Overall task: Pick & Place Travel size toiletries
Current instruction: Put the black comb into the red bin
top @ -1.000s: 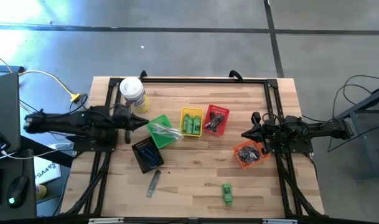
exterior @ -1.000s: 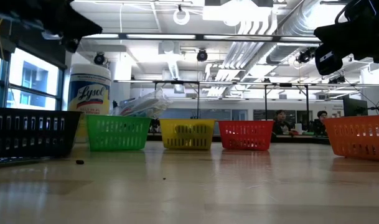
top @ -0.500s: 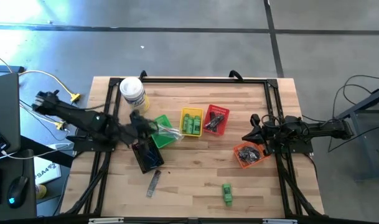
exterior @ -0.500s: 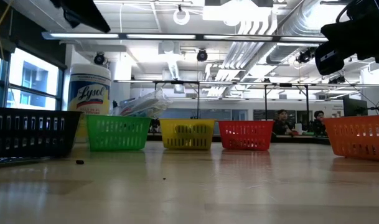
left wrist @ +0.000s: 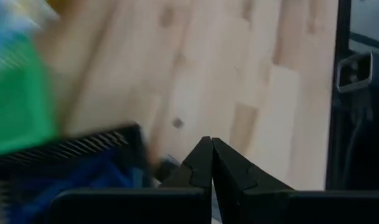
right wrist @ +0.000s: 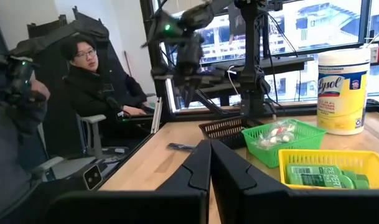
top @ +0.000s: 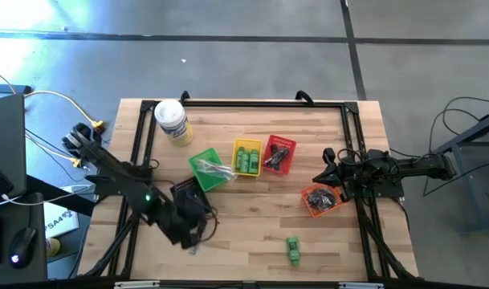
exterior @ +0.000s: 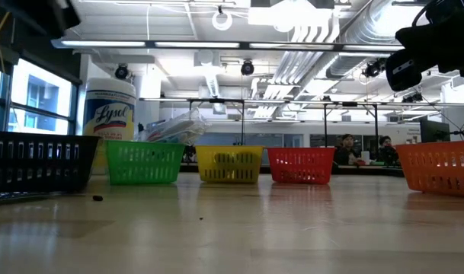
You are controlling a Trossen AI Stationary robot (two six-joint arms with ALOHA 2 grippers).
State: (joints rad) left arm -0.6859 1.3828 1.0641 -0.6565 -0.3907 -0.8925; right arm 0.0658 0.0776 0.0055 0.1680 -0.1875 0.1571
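Hovering over the black basket (top: pixel 189 198) near the table's front edge, left gripper (top: pixel 197 233) has jaws closed, empty. A grey comb, probably, lies beneath it. Green bottle (top: pixel 292 249) lies loose nearby. Right gripper (top: pixel 318 172) closed, empty, above the orange basket (top: pixel 319 197).

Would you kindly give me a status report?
Left gripper shut, above grey comb. Right gripper shut, by orange basket. Green mini bottle loose on table.

Wooden table (top: pixel 252 229) with five baskets, canister (top: pixel 171 120), green bottle (top: pixel 292 249).
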